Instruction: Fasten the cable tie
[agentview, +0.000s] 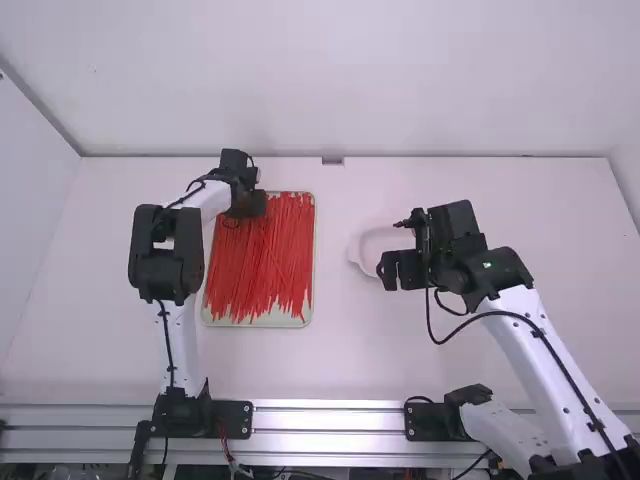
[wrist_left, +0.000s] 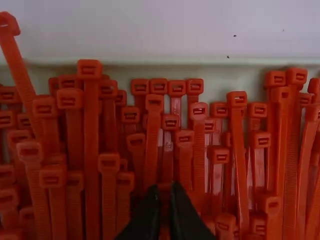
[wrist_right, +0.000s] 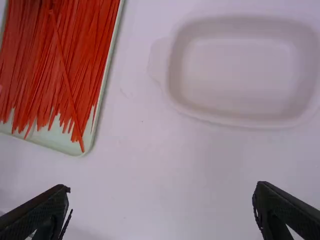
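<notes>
The red cable ties (agentview: 262, 260) lie lengthwise on the pale tray (agentview: 258, 322), heads at its far end, directly under the left gripper (wrist_left: 164, 207), which is drawn nearly closed among them, though I cannot tell whether it pinches one, while the right gripper (wrist_right: 161, 200) hangs spread wide, farther off over the white table (wrist_right: 165, 160) beside a white dish (wrist_right: 240, 65).

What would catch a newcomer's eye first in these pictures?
A pile of bright red plastic cable ties lies on a pale rectangular tray left of the white table's middle, with the left end effector down among the tie heads at its far end. The open right end effector hangs over the table beside an empty white plastic dish.
</notes>
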